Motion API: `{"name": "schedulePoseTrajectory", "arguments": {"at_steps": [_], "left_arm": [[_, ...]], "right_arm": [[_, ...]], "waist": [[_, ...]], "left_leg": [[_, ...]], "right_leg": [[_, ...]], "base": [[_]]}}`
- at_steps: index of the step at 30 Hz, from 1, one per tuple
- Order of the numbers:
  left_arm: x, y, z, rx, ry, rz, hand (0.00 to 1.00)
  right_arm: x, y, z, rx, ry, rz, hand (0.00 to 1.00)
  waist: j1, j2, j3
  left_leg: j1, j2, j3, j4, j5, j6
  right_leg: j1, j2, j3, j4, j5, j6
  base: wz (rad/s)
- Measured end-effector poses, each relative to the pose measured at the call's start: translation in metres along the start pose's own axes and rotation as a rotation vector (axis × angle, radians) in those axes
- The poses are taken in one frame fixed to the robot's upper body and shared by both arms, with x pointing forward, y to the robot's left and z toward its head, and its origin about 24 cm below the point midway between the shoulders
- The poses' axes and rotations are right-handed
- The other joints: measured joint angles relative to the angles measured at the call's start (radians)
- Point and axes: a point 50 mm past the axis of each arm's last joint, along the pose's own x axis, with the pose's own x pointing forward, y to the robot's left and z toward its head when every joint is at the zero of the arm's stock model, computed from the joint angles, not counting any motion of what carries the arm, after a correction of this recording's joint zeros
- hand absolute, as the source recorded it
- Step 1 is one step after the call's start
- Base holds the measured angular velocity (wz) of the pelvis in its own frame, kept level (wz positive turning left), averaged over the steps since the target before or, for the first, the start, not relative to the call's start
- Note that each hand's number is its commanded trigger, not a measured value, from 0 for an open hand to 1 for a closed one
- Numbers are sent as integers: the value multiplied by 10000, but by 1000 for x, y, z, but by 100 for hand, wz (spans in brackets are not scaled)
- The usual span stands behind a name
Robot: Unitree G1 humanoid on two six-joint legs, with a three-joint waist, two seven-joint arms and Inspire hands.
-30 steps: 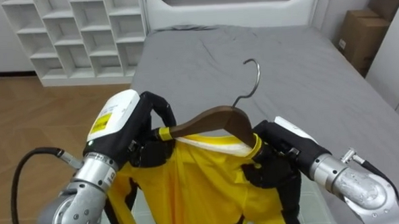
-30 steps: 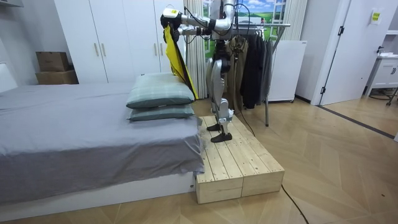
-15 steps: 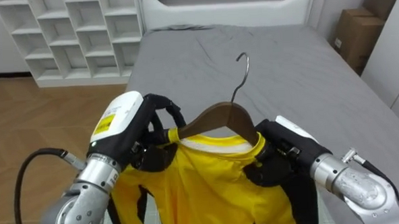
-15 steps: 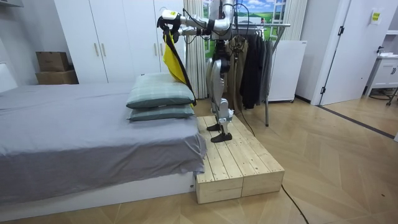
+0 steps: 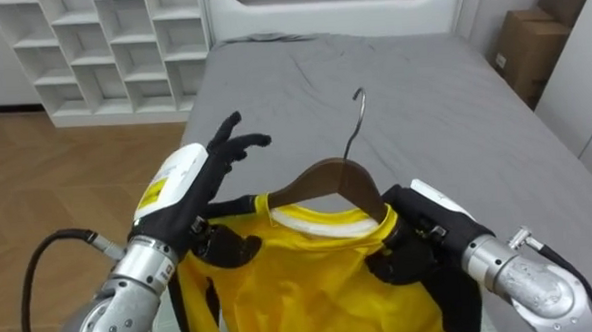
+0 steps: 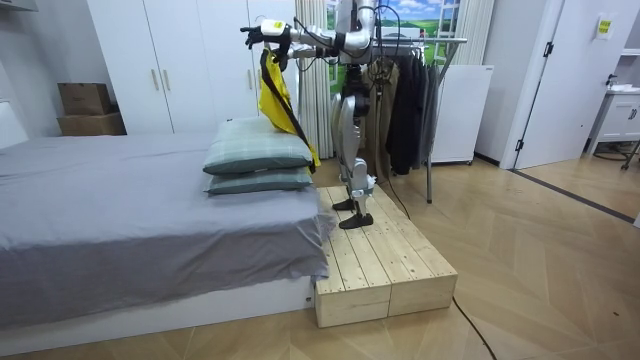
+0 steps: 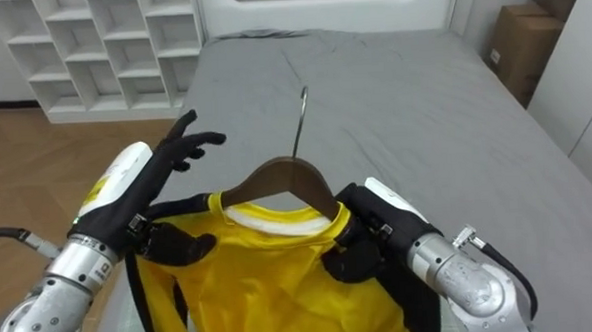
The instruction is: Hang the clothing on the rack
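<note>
your left hand (image 5: 201,177) has just let go: its fingers, wrapped round the wooden hanger (image 5: 326,176) a moment ago, now stretch toward 1 to 2 o'clock, partly bent. your right hand (image 5: 412,247), at 4 o'clock, clasps the hanger's shoulder and carries the yellow shirt (image 5: 311,280) alone, so it may tilt.

hanger (image 5: 329,178) — glossy wood, metal hook (image 5: 353,131) | shirt (image 5: 321,285) — smooth cloth

A yellow garment (image 5: 316,285) with black trim is draped on a brown wooden hanger (image 5: 327,177); its collar is seated over the hanger's shoulders; the metal hook (image 5: 354,118) is pointed upward; the hanger's right end is gripped by the right hand (image 5: 405,249), aloft.
</note>
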Motion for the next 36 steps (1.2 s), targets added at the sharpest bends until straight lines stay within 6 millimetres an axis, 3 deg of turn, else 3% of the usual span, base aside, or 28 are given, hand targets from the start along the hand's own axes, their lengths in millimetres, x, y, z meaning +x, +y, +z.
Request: {"name": "schedulePoseTrajectory", "arguments": {"at_steps": [15, 23, 29, 32, 36], "left_arm": [[-1, -5, -11, -416, 544, -513, 0], [-3, 2, -15, -1381, 677, 8, 0], [-9, 30, -29, -2212, 1080, 1872, 0], [-21, 58, -44, -2461, 1601, 3791, 0], [-40, 86, -59, -2756, 2153, 5939, 0]], "right_arm": [[2, 4, 0, -176, 148, 106, 100], [1, 2, 0, -466, 260, 57, 100], [-3, 1, -7, -381, 478, -30, 100], [-16, -5, -22, 44, 1047, -555, 100], [-31, -17, -27, -54, 1288, -1329, 100]], "waist": [[-11, -24, 8], [-15, 32, -28], [78, 106, -73], [281, 164, -108], [548, 206, -136]], "left_leg": [[-53, 5, -3, 9, 0, 0], [-63, 8, -24, 25, -1, 0], [22, 24, -3, 31, -1, -1], [36, 22, -15, 25, -1, 0], [46, 16, 6, 17, -1, 1]], "right_leg": [[-25, -17, -40, -22, 0, 1], [-30, -28, -91, 15, 0, 2], [-6, -12, -100, 113, 0, 1], [-3, -17, -105, 126, 0, 1], [-20, 6, -23, 113, 1, 0]], "base": [[0], [0], [-2], [0], [-1]]}}
